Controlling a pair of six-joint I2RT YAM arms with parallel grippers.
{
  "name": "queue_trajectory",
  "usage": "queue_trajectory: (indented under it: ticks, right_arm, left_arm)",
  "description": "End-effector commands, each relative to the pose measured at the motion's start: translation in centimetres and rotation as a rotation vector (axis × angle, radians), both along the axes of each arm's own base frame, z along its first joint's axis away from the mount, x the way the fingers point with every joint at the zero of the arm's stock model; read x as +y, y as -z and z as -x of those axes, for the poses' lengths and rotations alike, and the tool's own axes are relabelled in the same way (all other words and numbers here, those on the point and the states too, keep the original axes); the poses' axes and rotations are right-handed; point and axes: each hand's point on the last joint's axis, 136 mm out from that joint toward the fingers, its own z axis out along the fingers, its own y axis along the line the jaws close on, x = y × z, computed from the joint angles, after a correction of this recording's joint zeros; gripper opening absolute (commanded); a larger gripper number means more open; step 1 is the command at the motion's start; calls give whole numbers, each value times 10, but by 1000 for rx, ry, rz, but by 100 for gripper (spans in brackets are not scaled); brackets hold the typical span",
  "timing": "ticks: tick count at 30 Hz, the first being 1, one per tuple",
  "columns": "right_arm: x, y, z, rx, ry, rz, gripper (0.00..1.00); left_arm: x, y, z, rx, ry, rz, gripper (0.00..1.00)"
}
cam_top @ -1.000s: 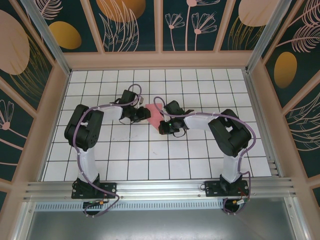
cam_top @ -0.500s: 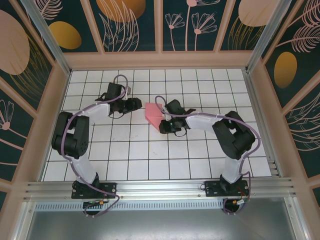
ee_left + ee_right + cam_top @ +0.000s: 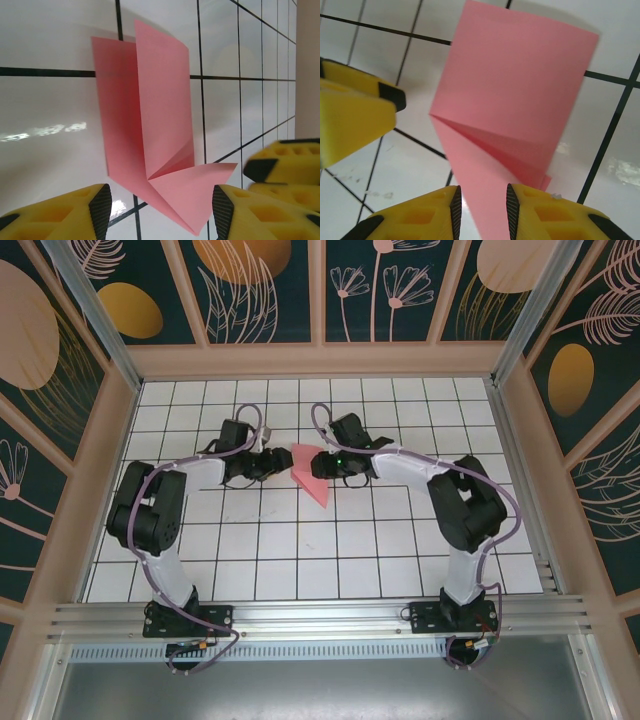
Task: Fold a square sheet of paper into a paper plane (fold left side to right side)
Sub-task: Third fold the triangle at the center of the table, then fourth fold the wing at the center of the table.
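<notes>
The salmon-pink square sheet of paper (image 3: 310, 478) lies mid-table, partly folded toward a paper plane, its sharp tip pointing to the near side. In the left wrist view the paper (image 3: 150, 125) has one flap standing up and a triangular corner reaching between my fingers. My left gripper (image 3: 278, 462) sits at its left edge, and there the left gripper (image 3: 157, 200) is partly open around that corner. My right gripper (image 3: 320, 462) sits at the right edge. In the right wrist view the paper (image 3: 515, 90) runs under the right gripper (image 3: 483, 202), whose jaws are narrowly apart.
The white grid-tiled table (image 3: 300, 550) is walled by a pale frame (image 3: 320, 360) with patterned panels. The two grippers face each other across the paper: the right one's yellow finger (image 3: 280, 165) appears in the left wrist view and the left one's finger (image 3: 355, 110) in the right wrist view.
The left gripper swung out to the left, then came back to the paper's left edge. The right gripper rose and moved toward the far side along the paper's right. The paper now shows a pointed tip.
</notes>
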Motion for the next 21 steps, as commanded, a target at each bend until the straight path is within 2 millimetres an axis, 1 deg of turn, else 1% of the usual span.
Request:
queue_trajectory:
  ticks: [1, 6, 8, 10, 13, 15, 18, 19, 21]
  right_arm:
    - [2, 6, -3, 14, -17, -4, 33]
    - [-3, 17, -1, 31, -10, 7, 33]
    - [-6, 22, -1, 37, -7, 20, 33]
    - [-7, 26, -1, 42, -8, 30, 33]
    - [-11, 29, -4, 43, 0, 48, 33]
    - [-13, 22, -7, 13, 7, 60, 32]
    - [-17, -6, -10, -94, 22, 51, 34]
    - [-21, -15, -11, -121, 31, 53, 35]
    - [-27, -24, -8, -154, 33, 83, 37]
  left_arm:
    - [-15, 3, 1, 10, 33, 43, 59]
    - [-23, 14, 0, 34, 47, 29, 58]
    - [-28, 16, -2, 36, 53, 30, 57]
    - [-32, 15, -4, 36, 59, 35, 55]
    - [-40, 14, -5, 37, 70, 38, 48]
    - [-42, 14, -6, 38, 72, 37, 41]
    - [-42, 11, -7, 34, 67, 34, 25]
    - [-41, 11, -7, 32, 63, 27, 22]
    - [-40, 9, -6, 32, 55, 18, 20]
